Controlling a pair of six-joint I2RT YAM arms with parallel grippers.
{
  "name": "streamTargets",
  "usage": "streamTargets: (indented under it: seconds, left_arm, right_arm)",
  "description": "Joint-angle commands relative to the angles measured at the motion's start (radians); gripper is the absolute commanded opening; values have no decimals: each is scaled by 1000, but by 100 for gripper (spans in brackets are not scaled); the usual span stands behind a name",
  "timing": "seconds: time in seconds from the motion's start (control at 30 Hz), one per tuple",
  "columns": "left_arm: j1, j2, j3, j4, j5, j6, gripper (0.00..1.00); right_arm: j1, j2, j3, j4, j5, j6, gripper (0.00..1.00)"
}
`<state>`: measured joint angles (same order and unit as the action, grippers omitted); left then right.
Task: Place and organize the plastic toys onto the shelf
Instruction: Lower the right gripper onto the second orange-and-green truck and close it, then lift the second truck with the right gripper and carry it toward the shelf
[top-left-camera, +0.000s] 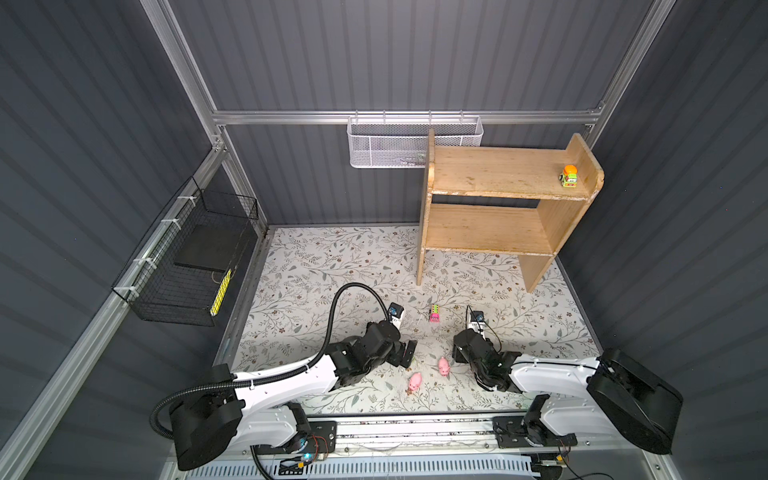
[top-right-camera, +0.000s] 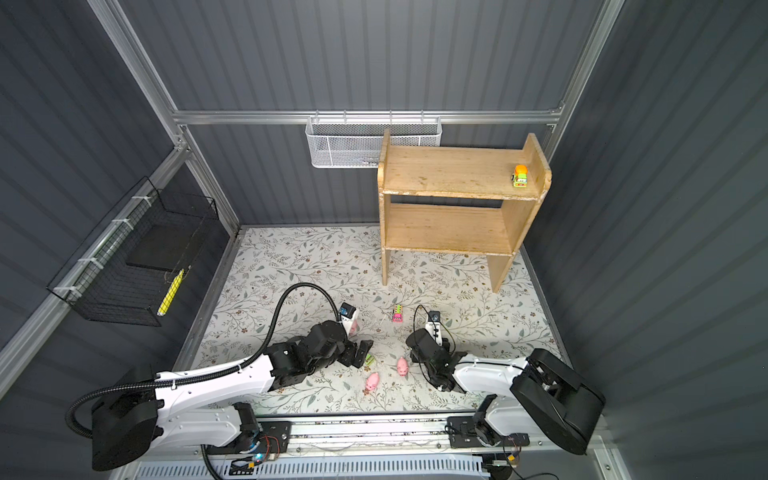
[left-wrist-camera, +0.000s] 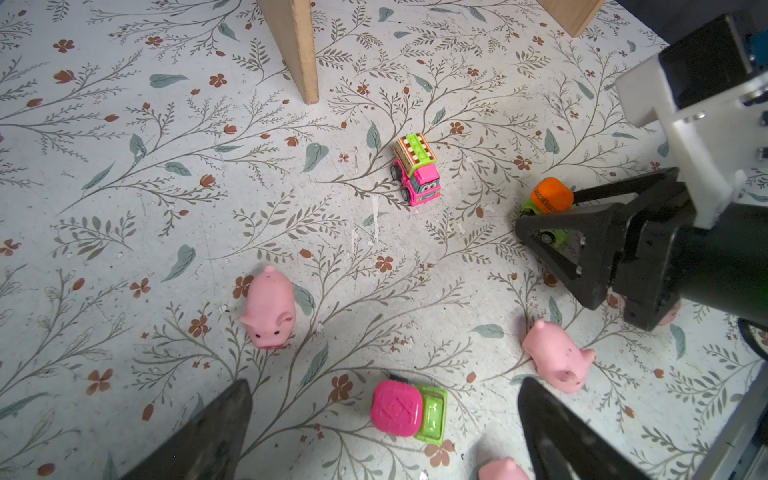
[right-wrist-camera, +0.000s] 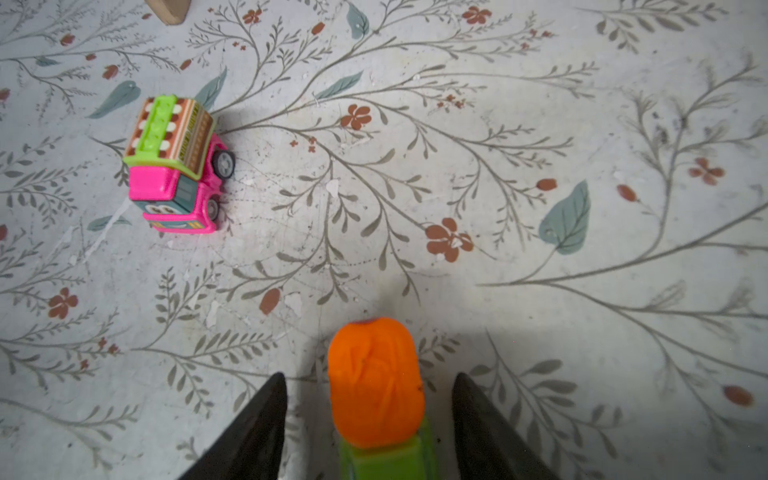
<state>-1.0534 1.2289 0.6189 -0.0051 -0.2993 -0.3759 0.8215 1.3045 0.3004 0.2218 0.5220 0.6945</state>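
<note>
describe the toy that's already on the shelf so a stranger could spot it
Find the wooden shelf at the back right. At the right end of its top board stands a green truck with an orange top. It is the only toy on the shelf.

shelf (top-left-camera: 498, 172): light wood, two tiers, upright at the far right of the mat (top-left-camera: 332, 266).
mixer vehicle (top-left-camera: 569, 176): orange and green, upright at the top tier's right end.
pink truck (left-wrist-camera: 415, 170): on its wheels on the mat.
orange-topped vehicle (right-wrist-camera: 376, 382): green body, on the mat.
pink-topped vehicle (left-wrist-camera: 409, 411): green, on the mat.
pigs (left-wrist-camera: 270, 309): pink, on the mat near the pink-topped vehicle.
</note>
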Motion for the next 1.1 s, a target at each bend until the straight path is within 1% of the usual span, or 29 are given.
streamTargets:
  seconds: [0.0,0.27,0.47,0.67,0.8,0.93,1.07]
  left_arm:
    - [-5,-2,24,9,1,20,100]
    - [-5,-5,24,11,4,17,100]
    - [-5,-7,24,11,6,9,100]
    - [-5,-11,25,8,8,7,100]
    - [-5,-9,26,6,6,7,100]
    - [-5,-9,28,5,4,9,100]
    - [-5,-6,28,5,2,9,100]
  right_arm:
    - [-1,-2,-15,65,34,-33,62]
    - [-2,17,-24,91,59,-44,54]
    - [-7,42,-45,142,65,-42,44]
    - [-16,77,-48,179,61,-46,41]
    - [-19,84,-47,193,65,-57,35]
    - [-19,61,-44,181,66,-66,28]
    - [-19,7,-20,106,55,-69,27]
